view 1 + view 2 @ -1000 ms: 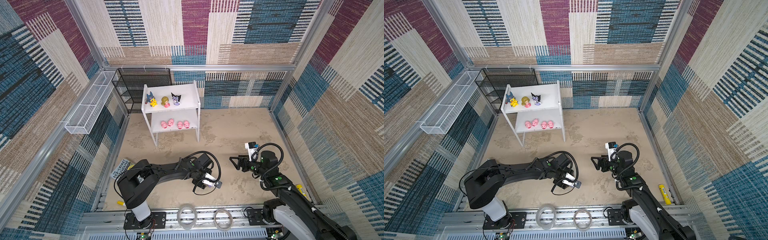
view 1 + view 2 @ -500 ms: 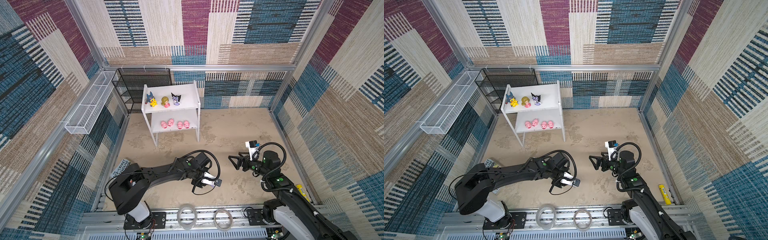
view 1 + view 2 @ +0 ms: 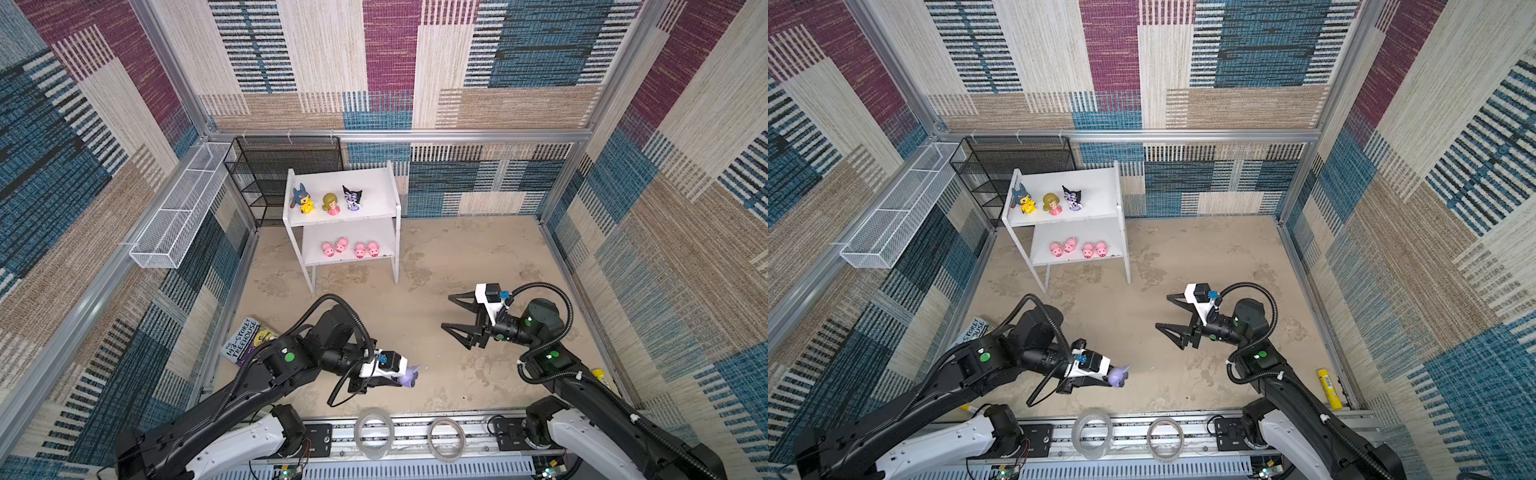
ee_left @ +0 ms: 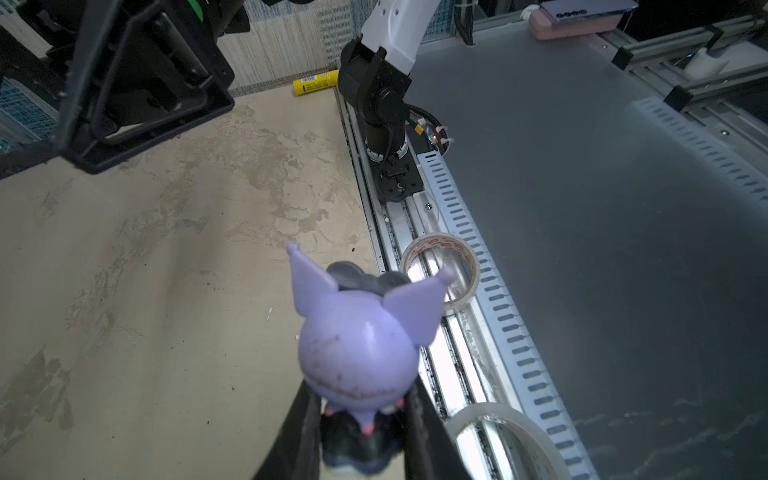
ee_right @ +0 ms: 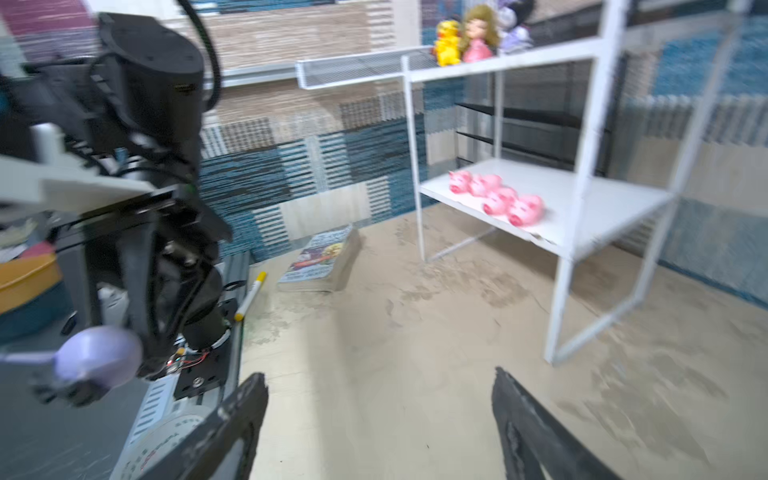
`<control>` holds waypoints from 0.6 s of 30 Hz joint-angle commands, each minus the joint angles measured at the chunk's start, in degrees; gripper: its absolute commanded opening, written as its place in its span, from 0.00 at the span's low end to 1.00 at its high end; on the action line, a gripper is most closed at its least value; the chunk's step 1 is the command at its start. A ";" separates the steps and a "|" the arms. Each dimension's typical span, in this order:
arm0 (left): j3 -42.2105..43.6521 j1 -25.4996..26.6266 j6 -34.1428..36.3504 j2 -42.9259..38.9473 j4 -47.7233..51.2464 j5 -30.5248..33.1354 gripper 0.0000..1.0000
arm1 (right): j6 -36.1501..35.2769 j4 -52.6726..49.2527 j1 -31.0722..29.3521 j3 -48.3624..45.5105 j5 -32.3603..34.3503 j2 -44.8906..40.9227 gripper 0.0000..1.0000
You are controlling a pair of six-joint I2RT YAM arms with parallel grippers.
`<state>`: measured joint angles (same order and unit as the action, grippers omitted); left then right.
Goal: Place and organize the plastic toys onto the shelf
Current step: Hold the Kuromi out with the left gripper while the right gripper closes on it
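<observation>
Newly: left gripper (image 3: 400, 379) clamped on purple figure (image 4: 357, 345); right gripper (image 3: 446, 311) opposite, splayed, empty; shelf (image 3: 374, 195) placement pending.

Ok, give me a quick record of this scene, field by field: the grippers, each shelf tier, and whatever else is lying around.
left gripper: shut on purple toy, away from the shelf
right gripper: open, empty
top tier: yellow hooded figure, blond doll, black-and-purple figure
lower tier: four pink pigs in a row
other items: book at left, yellow tube at right
</observation>
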<state>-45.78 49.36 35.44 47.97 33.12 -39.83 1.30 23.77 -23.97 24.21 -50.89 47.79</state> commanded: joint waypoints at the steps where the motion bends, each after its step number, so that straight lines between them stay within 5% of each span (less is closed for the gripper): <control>1: 0.92 -1.44 -6.43 -2.99 3.24 -4.08 0.15 | -9.32 0.58 -4.14 3.44 -5.00 1.55 0.70; 4: -0.43 -3.59 -9.41 -2.16 5.74 -4.04 0.18 | -14.35 -4.99 -8.01 8.07 -7.35 3.40 0.60; 9: -3.70 -11.46 -11.75 3.59 5.36 -17.36 0.19 | -24.12 -19.78 -18.87 17.56 -0.84 7.10 0.55; 14: -3.91 -14.70 -9.60 5.66 3.96 -24.92 0.20 | -28.51 -30.48 -23.65 23.23 2.46 8.90 0.56; 18: -2.79 -16.49 -9.40 3.75 2.40 -27.83 0.22 | -31.40 -36.50 -27.55 25.72 8.17 9.51 0.66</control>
<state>-48.97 33.78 25.71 52.47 37.36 -61.67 -25.82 -5.32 -49.76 48.45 -47.53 56.97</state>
